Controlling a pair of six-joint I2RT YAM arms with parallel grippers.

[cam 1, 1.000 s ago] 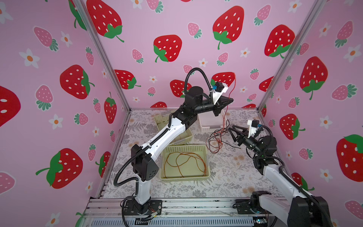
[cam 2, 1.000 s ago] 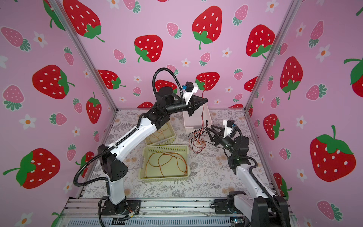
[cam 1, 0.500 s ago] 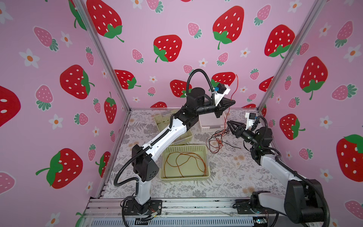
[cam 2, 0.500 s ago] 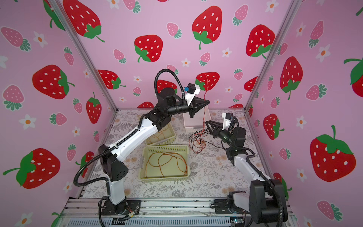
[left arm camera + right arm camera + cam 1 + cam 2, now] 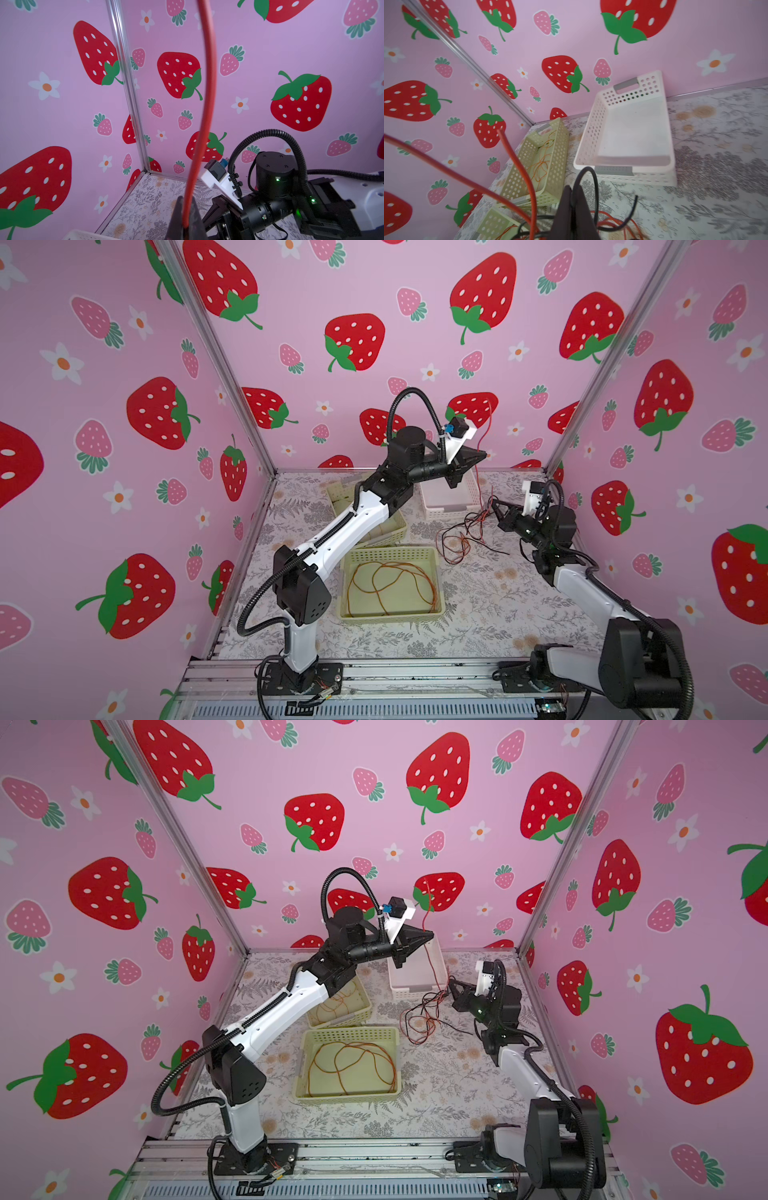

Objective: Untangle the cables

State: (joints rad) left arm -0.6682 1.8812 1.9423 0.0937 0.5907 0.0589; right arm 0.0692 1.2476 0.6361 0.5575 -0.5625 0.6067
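My left gripper (image 5: 482,456) (image 5: 430,935) (image 5: 187,200) is raised over the white basket and shut on a red cable (image 5: 207,83). The red cable (image 5: 481,485) hangs down from it to a tangle of red and black cables (image 5: 461,537) (image 5: 419,1019) on the table. My right gripper (image 5: 494,506) (image 5: 451,982) (image 5: 572,188) is at the tangle's right edge, shut on a black cable (image 5: 595,187) that loops out from between its tips. More red cable (image 5: 517,153) crosses in front of the right wrist camera.
A yellow-green basket (image 5: 390,551) (image 5: 349,1032) near the front holds a loose orange cable (image 5: 390,585). A second yellow-green basket (image 5: 361,998) (image 5: 562,133) with orange cable lies partly under the left arm. The white basket (image 5: 446,512) (image 5: 591,128) stands by the back wall.
My right gripper has gone from open to shut on the black cable at the tangle. The left gripper has shifted slightly, still holding the red cable up.
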